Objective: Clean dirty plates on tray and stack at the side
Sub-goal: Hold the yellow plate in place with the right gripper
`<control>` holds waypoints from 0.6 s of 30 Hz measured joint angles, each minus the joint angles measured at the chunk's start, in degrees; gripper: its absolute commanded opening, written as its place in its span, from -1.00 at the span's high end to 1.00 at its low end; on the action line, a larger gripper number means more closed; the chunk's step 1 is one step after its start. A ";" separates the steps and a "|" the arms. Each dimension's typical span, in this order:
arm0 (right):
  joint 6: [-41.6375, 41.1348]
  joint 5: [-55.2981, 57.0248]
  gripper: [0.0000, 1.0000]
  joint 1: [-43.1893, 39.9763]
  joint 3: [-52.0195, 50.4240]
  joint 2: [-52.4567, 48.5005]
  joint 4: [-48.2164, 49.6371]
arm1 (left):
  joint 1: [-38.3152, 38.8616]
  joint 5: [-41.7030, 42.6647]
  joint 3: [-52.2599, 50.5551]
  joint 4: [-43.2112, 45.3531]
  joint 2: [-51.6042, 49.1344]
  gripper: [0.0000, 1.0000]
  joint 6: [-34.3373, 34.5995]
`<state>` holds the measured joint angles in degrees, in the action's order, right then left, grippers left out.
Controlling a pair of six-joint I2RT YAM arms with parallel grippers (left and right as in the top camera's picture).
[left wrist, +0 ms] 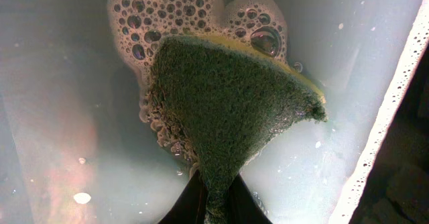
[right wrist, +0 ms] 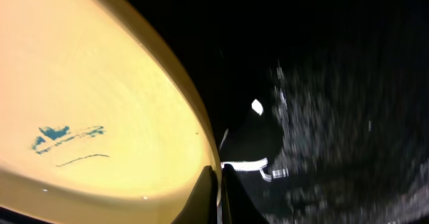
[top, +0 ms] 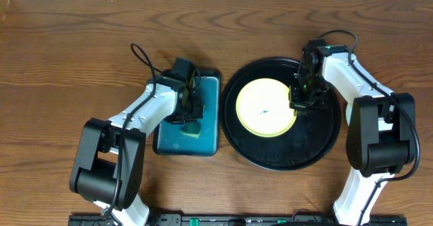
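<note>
Jaws of the left gripper (left wrist: 214, 196) are closed tight on 1 corner of a sponge (left wrist: 228, 96), green scouring face up with a yellow layer showing along its far edge. The sponge hangs in cloudy water inside the teal tray (top: 218, 94), toward that tray's 6 o'clock end, with foam (left wrist: 154, 16) bunched at the sponge's 12 o'clock side.

On the right gripper (right wrist: 220, 184) the jaws are drawn almost together at the 3 o'clock rim of the yellow plate (top: 260, 118). The wrist view is dark there, but the rim seems to be pinched between them.

Only 1 plate shows. It lies flat in the black tray (top: 318, 145), set off centre toward 9 o'clock, with a small blue-green smear (right wrist: 64, 135) at its middle. The black tray sits on the table (top: 67, 50), just beside the teal tray at its 3 o'clock.
</note>
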<state>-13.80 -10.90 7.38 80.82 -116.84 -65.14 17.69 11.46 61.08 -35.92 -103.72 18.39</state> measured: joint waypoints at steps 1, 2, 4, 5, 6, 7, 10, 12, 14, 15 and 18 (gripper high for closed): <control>-0.26 0.11 0.42 0.00 0.00 0.00 -0.55 | 0.00 -0.02 0.00 0.00 0.00 0.85 0.00; -0.42 0.15 0.25 0.00 0.00 0.00 -0.57 | 0.00 0.00 0.00 0.00 0.00 0.85 0.00; -0.35 0.26 0.14 0.00 0.00 0.00 -0.24 | 0.00 0.00 0.00 0.00 0.00 0.85 0.00; -0.39 0.31 0.14 0.00 0.00 0.00 0.33 | 0.00 0.00 0.00 0.00 0.00 0.85 0.00; -0.33 0.46 0.16 0.00 0.00 0.00 1.05 | 0.00 0.00 0.00 0.00 0.00 0.85 0.00; -0.31 0.52 0.18 0.00 0.00 0.00 1.88 | 0.00 0.00 0.00 0.00 0.00 0.85 0.00; -0.22 0.85 0.26 0.00 0.00 0.00 4.83 | 0.00 0.00 0.00 0.00 0.00 0.85 0.00; -0.26 1.20 0.38 0.00 0.00 0.00 6.97 | 0.00 -0.02 0.00 0.00 0.00 0.85 0.00; -0.22 1.42 0.51 0.00 0.00 0.00 8.57 | 0.00 0.00 0.00 0.00 0.00 0.85 0.00; -0.26 1.55 0.61 0.00 0.00 0.00 9.27 | 0.00 0.00 0.02 -0.02 0.00 0.85 0.00; -0.33 1.66 0.86 0.00 0.00 0.00 10.25 | 0.00 0.00 0.02 -0.02 0.00 0.85 0.00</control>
<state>-14.13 -9.23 7.38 80.82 -116.84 -54.89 17.69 11.46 61.10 -35.94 -103.72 18.39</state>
